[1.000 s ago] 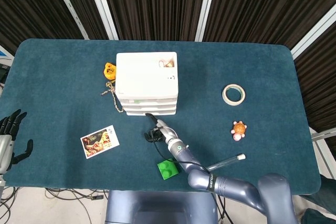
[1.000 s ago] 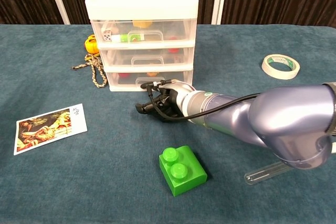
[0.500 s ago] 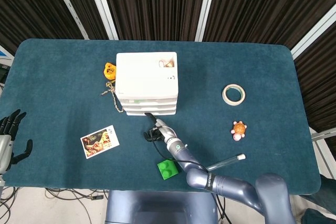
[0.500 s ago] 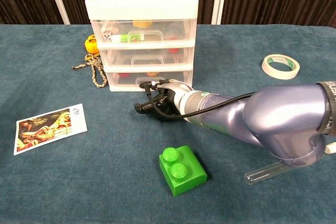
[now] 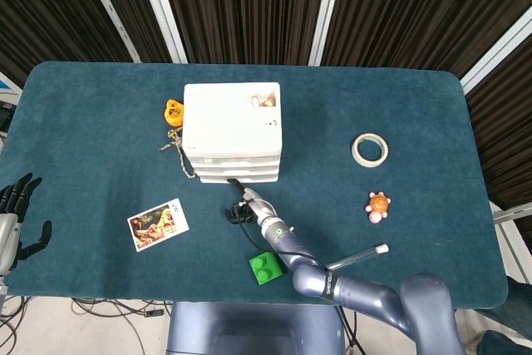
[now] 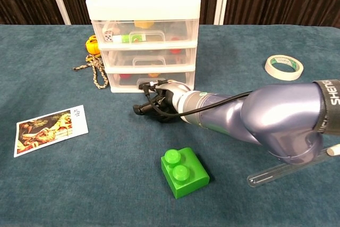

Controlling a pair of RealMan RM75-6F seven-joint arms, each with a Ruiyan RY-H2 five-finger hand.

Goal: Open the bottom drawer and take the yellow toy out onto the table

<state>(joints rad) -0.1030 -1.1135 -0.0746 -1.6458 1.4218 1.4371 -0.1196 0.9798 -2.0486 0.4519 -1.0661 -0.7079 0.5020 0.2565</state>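
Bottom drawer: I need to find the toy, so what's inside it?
Through the clear front of the shut bottom drawer, red and orange-yellow shapes show. The right hand at the handle covers part, and the contents farther back cannot be made out.

— Where is the right hand (image 5: 242,204) relative to the drawer unit (image 5: 233,131)?
— Just in front of its lowest drawer, fingers at the front edge.
— And the left hand (image 5: 15,220)?
— Well apart, off to its left, fingers spread and empty.

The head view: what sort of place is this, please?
Probably a robot test or data-collection setup, not a home. A table covered in dark teal cloth stands before black curtains, with unrelated props scattered around: a drawer unit, tape roll, green brick.
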